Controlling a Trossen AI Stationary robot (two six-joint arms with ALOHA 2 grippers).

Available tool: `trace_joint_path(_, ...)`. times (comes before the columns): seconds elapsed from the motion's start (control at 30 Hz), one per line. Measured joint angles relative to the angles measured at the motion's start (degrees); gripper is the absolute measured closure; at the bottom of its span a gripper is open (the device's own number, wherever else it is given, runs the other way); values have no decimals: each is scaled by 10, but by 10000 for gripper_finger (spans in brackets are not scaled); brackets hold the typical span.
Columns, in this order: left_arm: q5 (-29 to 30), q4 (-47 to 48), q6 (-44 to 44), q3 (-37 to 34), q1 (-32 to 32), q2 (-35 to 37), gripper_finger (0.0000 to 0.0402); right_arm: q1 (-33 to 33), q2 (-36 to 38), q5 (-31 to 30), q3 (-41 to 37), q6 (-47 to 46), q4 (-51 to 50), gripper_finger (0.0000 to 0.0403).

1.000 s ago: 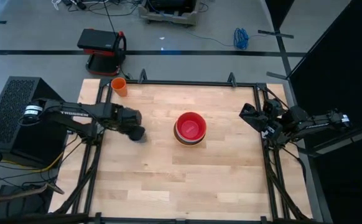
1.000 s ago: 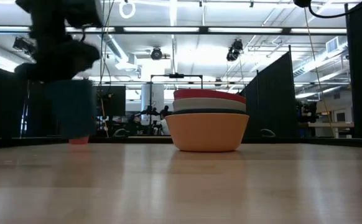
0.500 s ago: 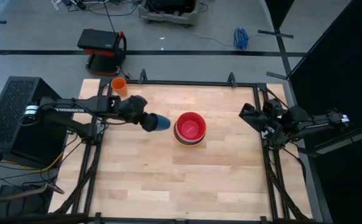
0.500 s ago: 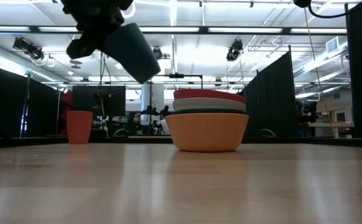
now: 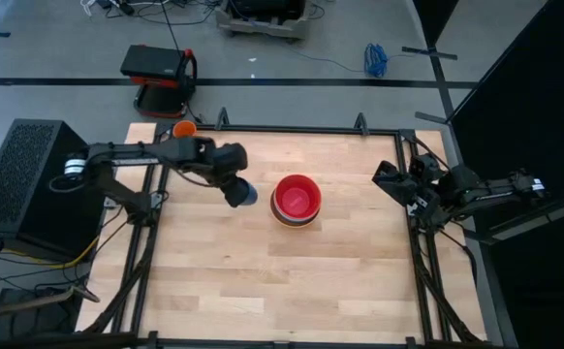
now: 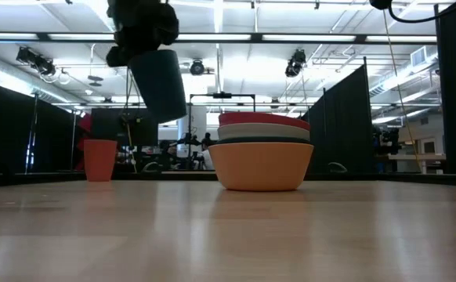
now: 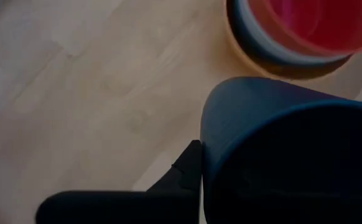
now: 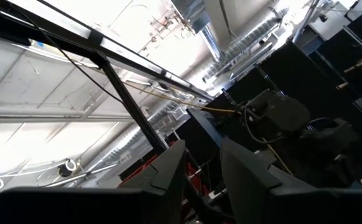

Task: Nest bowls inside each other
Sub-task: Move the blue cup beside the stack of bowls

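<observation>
A stack of bowls (image 5: 297,201) stands mid-table, the red bowl (image 5: 297,196) on top and the orange bowl (image 6: 261,166) at the bottom on the wood. Just left of the stack my left gripper (image 5: 226,174) hangs high over the table, shut on a dark blue cup (image 6: 159,82), which is not a bowl. In the left wrist view the cup (image 7: 280,155) fills the lower right, with the stack (image 7: 293,37) beyond it. My right gripper (image 5: 387,179) waits at the table's right edge, pointing up into the room, its fingers (image 8: 168,168) slightly apart with nothing between them. My left gripper holds the dark blue cup at its upper rim, coming steeply from above. One finger (image 7: 187,171) lies against the outside of the cup's wall (image 7: 215,149); the cup hides the other finger. The cup hangs below the gripper, mouth up and slightly tilted, clear of the table.
A small orange cup (image 5: 184,129) stands at the table's far left corner (image 6: 99,160). A black frame (image 5: 292,127) runs around the table. Bare wood (image 5: 282,281) spreads on the near side of the stack.
My left gripper has risen and gone toward the table's right edge, closer to the bowl stack, with its wrist rolling. The dark blue cup has come up from table level, tipped sharply on the way, and now hangs nearly upright, clear of the wood.
</observation>
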State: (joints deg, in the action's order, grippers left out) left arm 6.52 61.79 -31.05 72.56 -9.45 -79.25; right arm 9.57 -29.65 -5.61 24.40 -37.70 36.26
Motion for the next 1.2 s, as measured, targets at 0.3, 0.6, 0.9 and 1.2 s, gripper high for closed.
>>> trace_joint_path(0.3,-20,72,95,53,-30,-79,402,0,0,0,0,-6,0,312)
trace_joint_path(0.6,-50,86,150,71,-41,-132,402,0,0,1,0,-7,0,312)
trace_joint_path(0.9,-59,71,161,71,-41,-159,402,0,0,2,0,-6,0,312)
trace_joint_path(1.2,-69,43,166,71,-41,-186,402,0,0,2,0,-6,0,312)
